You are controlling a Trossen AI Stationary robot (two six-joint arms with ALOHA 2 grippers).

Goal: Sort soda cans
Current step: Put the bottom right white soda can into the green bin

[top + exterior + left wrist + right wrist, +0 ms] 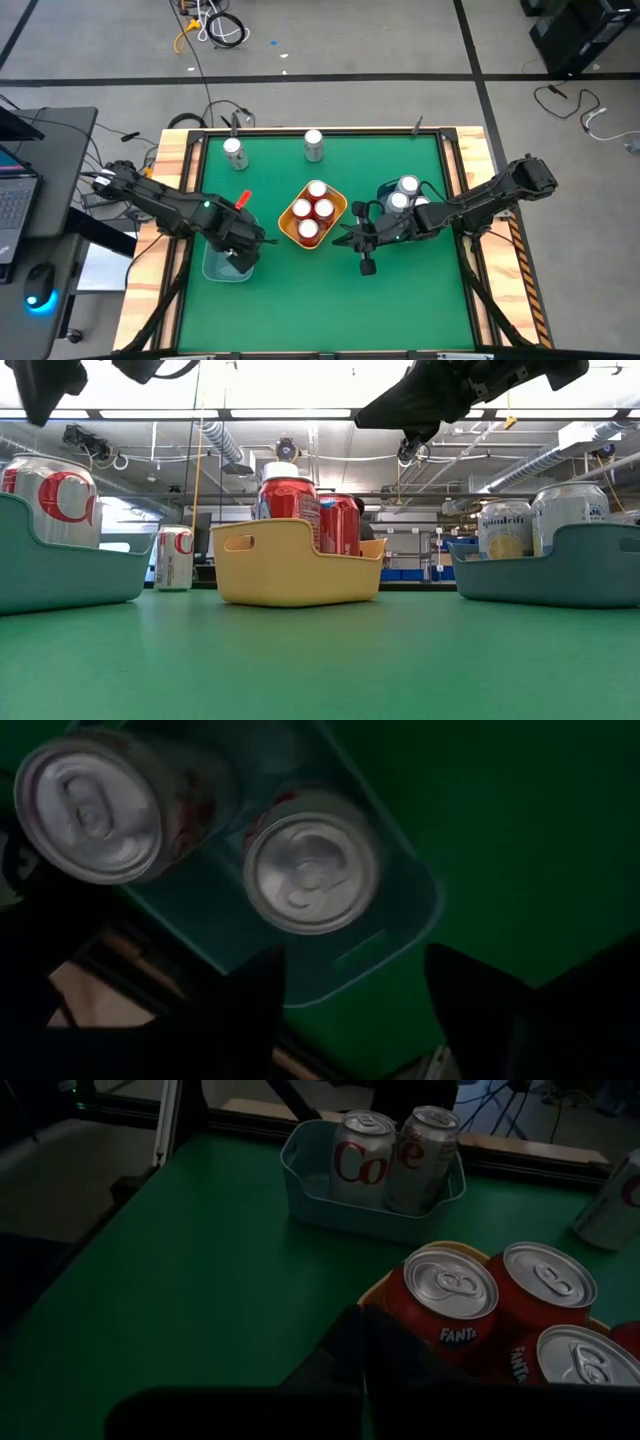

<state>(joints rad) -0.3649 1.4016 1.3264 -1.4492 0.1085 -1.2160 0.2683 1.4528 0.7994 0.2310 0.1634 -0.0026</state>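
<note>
Two silver cola cans (310, 860) stand in the translucent blue-grey bin (222, 265) at the table's left. My left gripper (350, 1010) hovers open above them, touching nothing. Several red cans (312, 212) stand in the yellow bin (300, 570) at the middle. My right gripper (365, 1345) is shut and empty, just right of the yellow bin (340, 205) and above the table. Three light cans (403, 193) stand in the right blue-grey bin (550, 565). Two more silver cans (234, 152) (313, 145) stand on the green mat near the far edge.
Black rails (180, 160) frame the green mat on every side. Bare mat (320, 300) lies along the near side, in front of the three bins. A desk with a laptop and mouse (40, 272) stands left of the table, and cables lie on the floor beyond it.
</note>
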